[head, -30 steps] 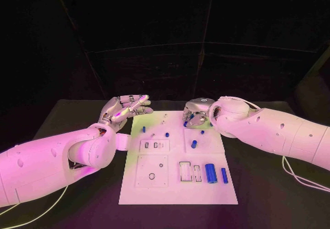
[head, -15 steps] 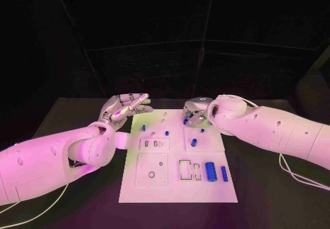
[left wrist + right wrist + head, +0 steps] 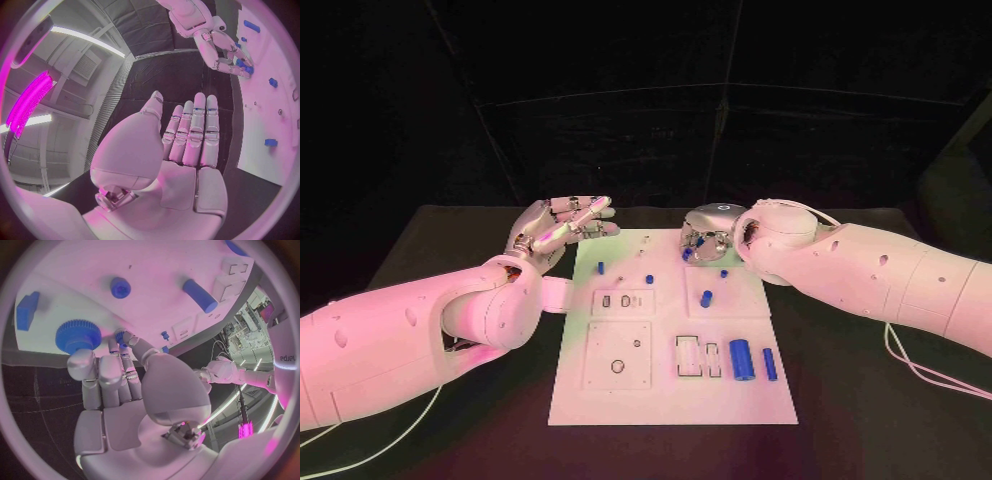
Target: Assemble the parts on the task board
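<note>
Pinching a ridged blue gear (image 3: 78,336) at the white task board's (image 3: 675,400) far edge, the right hand (image 3: 708,235) grasps it; the left hand (image 3: 560,228) hovers released, fingers straight, beside the board's far left corner.

You see the white task board (image 3: 675,400) lying flat, running lengthwise from near to far. Two blue cylinders (image 3: 741,361) lie side by side at its near right, one thick, one thin. A short blue peg (image 3: 707,298) lies mid-board, and a toothed blue gear (image 3: 78,336) sits at the far edge.
</note>
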Robot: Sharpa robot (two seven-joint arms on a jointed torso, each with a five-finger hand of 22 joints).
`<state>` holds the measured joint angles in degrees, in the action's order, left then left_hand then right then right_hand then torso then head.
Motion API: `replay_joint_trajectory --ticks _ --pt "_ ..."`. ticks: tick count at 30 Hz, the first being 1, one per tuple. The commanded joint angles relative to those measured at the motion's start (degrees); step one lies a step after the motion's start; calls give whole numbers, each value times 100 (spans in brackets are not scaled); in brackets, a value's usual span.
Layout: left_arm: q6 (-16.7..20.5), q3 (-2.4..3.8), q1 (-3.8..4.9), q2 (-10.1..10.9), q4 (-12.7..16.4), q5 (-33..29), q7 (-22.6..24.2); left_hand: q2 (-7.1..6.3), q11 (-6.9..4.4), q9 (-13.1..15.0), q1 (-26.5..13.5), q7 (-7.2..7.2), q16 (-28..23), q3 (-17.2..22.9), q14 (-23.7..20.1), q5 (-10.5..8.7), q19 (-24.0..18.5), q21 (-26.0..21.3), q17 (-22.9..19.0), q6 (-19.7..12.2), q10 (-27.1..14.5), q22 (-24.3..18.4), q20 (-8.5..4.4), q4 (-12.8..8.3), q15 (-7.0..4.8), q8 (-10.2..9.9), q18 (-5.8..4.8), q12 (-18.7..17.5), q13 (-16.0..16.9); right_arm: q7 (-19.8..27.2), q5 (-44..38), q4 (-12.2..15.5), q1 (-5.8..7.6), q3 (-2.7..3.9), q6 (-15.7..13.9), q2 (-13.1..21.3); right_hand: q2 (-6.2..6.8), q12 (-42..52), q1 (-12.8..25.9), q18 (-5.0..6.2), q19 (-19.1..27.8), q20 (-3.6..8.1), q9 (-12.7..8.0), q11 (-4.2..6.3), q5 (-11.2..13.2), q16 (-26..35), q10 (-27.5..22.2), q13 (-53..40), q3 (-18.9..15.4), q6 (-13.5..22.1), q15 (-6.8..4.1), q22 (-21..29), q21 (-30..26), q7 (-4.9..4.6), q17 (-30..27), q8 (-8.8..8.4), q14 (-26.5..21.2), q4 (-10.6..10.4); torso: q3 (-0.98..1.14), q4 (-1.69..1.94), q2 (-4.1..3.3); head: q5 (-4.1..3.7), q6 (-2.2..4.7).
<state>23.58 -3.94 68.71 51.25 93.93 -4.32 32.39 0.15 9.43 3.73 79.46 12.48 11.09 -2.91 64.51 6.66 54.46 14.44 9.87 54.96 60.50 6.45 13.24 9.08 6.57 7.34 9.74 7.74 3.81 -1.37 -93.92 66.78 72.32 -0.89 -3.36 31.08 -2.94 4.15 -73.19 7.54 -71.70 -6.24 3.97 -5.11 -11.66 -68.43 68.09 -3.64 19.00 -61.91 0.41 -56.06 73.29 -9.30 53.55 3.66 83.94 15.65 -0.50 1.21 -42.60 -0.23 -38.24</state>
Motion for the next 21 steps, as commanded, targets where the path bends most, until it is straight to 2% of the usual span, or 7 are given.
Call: replay_joint_trajectory --ticks 1,7,10,14,21 --pt "-87 4 9 7 5 43 14 44 8 -6 33 26 -21 -2 7 -27 32 30 6 4 -10 -9 -11 -33 15 -27 74 -25 -6 81 -17 110 12 4 -520 45 12 21 10 -89 -60 13 7 8 -48 -48 67 -11 85 -57 -36 -56 61 5 20 33 107 -1 -2 -4 4 8 14" --pt "-91 4 10 22 5 43 12 47 8 -6 35 26 -22 -1 8 -27 33 30 8 4 -11 -9 -11 -36 14 -28 74 -27 -6 -143 -5 267 14 11 -1022 89 82 15 48 -98 -74 19 7 20 55 -95 109 -11 172 -93 -44 -122 116 18 44 28 104 -31 -9 10 -1 13 49" --pt "-95 4 11 22 3 43 10 47 8 -6 35 26 -22 -1 8 -27 33 30 8 4 -11 -9 -11 -36 14 -28 74 -27 -6 -240 -4 228 15 14 -1174 28 94 11 56 -101 -79 19 6 19 66 -107 108 -10 183 -95 -44 -137 126 18 56 26 105 -37 -2 15 -9 20 75" --pt "-105 4 11 20 2 43 6 47 8 -6 35 26 -22 -1 8 -27 33 30 8 4 -11 -9 -11 -36 14 -28 74 -27 -6 -277 -3 106 17 16 -1239 -85 105 6 65 -102 -81 20 5 18 74 -114 107 -9 195 -95 -43 -146 133 17 59 23 105 -45 -3 27 -20 34 88" --pt "-120 4 11 3 -17 43 -1 52 8 -5 39 26 -22 0 13 -27 37 30 11 4 -11 -10 -12 -43 14 -30 75 -30 -5 -247 -2 -190 18 17 -1173 -351 131 -6 91 -105 -82 18 1 14 90 -141 100 -6 221 -88 -40 -162 148 14 85 14 107 -68 -3 19 -19 57 86"
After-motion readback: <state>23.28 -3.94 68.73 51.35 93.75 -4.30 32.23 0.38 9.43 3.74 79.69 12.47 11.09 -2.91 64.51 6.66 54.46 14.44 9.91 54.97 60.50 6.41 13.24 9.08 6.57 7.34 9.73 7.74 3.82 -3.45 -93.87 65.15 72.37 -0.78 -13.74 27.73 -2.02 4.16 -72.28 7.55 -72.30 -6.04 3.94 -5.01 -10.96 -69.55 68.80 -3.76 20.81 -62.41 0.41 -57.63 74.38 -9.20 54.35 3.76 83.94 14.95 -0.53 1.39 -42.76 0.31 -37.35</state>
